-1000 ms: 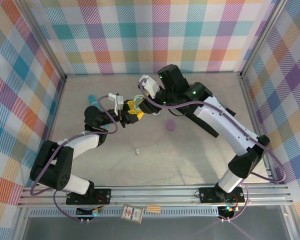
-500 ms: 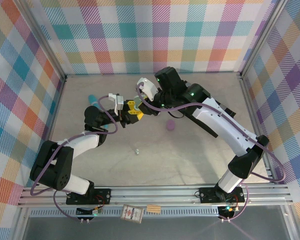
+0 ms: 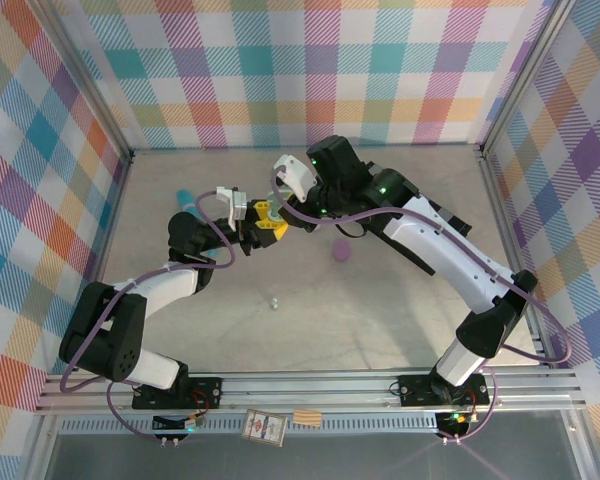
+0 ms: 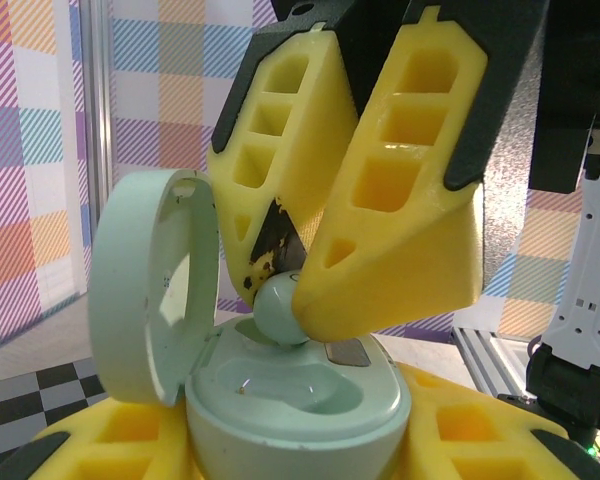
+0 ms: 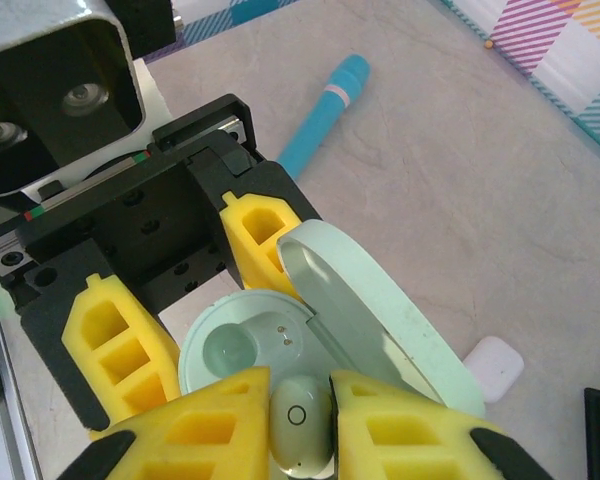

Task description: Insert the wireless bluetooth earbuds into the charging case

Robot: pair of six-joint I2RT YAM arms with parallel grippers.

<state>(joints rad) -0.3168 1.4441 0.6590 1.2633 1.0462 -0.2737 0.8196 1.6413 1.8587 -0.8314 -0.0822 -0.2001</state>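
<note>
No words or numbers can be read right now. A printed card sits well nearward of the left gripper, its print too small to make out.

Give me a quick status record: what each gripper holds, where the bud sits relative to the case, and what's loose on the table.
left gripper: shut on the mint case, gripped at its base
lid: open, standing up on its hinge
right gripper: shut on a mint earbud
earbud position: right at the case's opening, not yet seated
socket: one in sight, empty
loose on table: blue pen, purple item, white earbud, white case
</note>
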